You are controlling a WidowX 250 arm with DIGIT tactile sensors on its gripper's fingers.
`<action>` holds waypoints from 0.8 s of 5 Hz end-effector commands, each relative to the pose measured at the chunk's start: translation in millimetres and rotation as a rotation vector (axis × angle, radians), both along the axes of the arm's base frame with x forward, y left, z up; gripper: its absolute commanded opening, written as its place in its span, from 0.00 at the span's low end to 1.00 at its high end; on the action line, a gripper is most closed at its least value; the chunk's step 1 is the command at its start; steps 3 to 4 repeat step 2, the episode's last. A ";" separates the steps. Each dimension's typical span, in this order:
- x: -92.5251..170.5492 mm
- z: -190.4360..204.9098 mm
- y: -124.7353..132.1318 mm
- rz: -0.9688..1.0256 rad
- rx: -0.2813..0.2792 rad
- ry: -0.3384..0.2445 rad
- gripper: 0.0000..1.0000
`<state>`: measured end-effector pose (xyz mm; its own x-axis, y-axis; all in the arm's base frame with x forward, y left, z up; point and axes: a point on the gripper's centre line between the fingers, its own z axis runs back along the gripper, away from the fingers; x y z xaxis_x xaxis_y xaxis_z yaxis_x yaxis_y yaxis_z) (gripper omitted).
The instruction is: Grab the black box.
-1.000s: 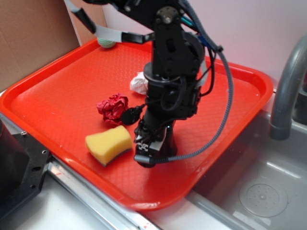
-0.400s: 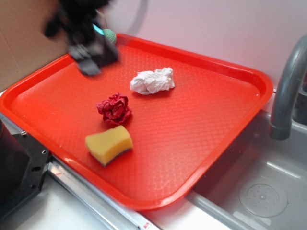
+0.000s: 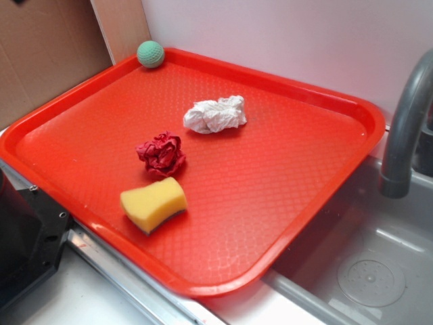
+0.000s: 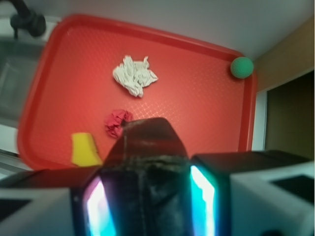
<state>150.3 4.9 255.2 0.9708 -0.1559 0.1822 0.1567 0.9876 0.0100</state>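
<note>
The black box (image 4: 147, 167) fills the lower middle of the wrist view, clamped between the two pads of the hand (image 4: 150, 196); the hand is clenched on it, pads pressed to its side faces and lit cyan along the edges; its glossy top juts forward past the pads, so the grip appears to sit on its rear half, which should keep it from tipping out. It hangs high above the tray (image 3: 352, 112), touching nothing below; the grab looks done, with only the holding left.

Below it, on the tray: a red wad (image 4: 117, 122) just left of the box's tip in the frame; a sponge (image 4: 84, 150) at lower left; a white wad (image 4: 134, 75) at upper middle; a green ball (image 4: 242, 67) in the upper right corner.

In the exterior view neither hand nor box appears; the tray holds the same four things, the red wad and the sponge close together. A faucet (image 3: 406, 128) stands at right over a sink (image 3: 372, 271); cardboard (image 3: 47, 54) leans at upper left; the counter is mostly hidden under the tray.
</note>
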 end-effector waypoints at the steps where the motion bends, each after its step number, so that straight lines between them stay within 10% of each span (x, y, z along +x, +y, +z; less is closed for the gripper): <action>1: -12.5 6.0 -13.2 0.013 -0.014 -0.037 0.00; 4: -11.2 -1.6 -11.3 0.012 -0.038 -0.005 0.00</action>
